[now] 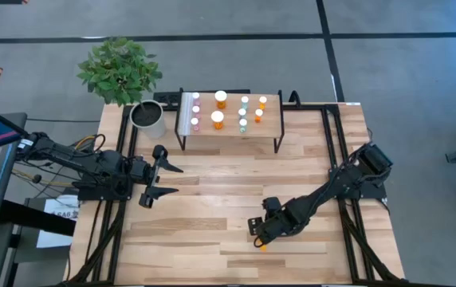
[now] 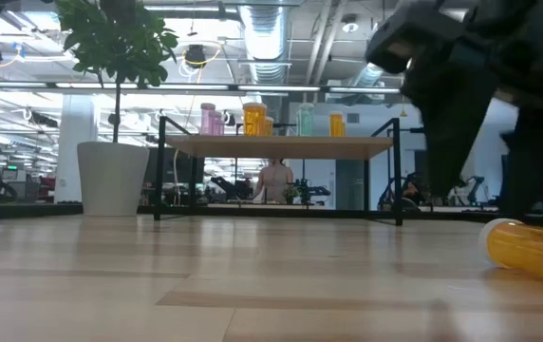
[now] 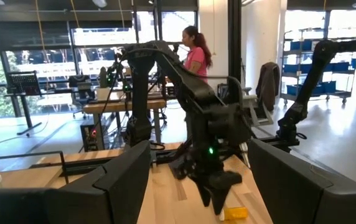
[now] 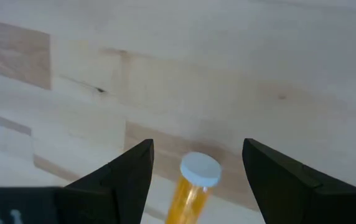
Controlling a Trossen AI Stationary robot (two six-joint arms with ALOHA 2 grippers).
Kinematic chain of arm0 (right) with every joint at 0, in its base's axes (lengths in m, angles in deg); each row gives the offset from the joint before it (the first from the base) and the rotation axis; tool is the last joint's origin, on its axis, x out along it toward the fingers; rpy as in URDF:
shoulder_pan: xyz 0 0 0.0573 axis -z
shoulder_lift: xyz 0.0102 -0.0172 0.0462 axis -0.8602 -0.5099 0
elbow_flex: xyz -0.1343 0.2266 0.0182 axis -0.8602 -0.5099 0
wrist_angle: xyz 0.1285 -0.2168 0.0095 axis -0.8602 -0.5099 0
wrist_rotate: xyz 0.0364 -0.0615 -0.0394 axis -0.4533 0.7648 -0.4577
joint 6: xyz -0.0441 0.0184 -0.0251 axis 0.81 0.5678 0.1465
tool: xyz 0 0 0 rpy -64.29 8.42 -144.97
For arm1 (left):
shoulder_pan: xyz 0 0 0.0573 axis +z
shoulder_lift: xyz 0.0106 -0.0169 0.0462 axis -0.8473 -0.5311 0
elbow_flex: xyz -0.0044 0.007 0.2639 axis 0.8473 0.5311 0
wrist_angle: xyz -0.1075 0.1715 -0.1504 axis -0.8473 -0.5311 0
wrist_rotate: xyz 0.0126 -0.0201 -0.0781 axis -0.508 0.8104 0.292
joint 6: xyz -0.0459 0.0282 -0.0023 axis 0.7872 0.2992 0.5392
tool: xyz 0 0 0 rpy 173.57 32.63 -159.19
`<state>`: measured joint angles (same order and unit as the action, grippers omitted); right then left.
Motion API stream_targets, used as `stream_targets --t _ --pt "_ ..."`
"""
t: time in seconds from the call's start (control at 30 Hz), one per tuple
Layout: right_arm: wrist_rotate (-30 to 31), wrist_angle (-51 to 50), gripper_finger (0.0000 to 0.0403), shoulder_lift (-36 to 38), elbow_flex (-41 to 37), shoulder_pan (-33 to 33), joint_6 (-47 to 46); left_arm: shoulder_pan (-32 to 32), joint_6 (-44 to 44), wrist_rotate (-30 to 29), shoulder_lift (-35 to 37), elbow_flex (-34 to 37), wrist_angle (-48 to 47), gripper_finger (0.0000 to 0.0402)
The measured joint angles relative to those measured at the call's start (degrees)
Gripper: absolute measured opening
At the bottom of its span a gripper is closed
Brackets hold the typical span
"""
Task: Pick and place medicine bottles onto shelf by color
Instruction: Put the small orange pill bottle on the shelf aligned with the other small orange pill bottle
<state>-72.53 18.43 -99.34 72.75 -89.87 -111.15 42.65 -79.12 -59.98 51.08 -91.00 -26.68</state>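
Lying on its side on the bench, an orange bottle with a white cap sits between the spread fingers of my right jaws, untouched, at the near right of centre; in the low view it shows as. Those jaws are wide and hold nothing. At the left edge my left jaws wait, wide too and holding nothing. On the far shelf stand the other bottles, pink at left, orange, pale green, then small orange.
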Motion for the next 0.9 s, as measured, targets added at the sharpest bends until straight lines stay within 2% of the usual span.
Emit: stream_targets --t 0.3,0.63,0.77,0.9 --pt "-1.83 5.51 0.027 -5.62 0.72 -0.52 0.0 0.0 -0.42 -0.11 -0.36 -0.04 -0.05 0.0258" --pt "-3.78 2.52 0.027 -3.75 0.72 -0.56 1.25 -0.02 -0.4 -0.63 -1.49 -0.02 0.45 0.0258" --pt "-2.42 3.56 0.027 -2.08 1.42 -0.6 5.31 -0.02 -0.4 -0.79 -1.51 -0.02 0.46 0.0258" --pt "-0.73 3.17 0.027 -2.09 6.04 -0.59 12.08 -0.02 -0.4 -0.92 -1.49 -0.02 0.46 0.0258"
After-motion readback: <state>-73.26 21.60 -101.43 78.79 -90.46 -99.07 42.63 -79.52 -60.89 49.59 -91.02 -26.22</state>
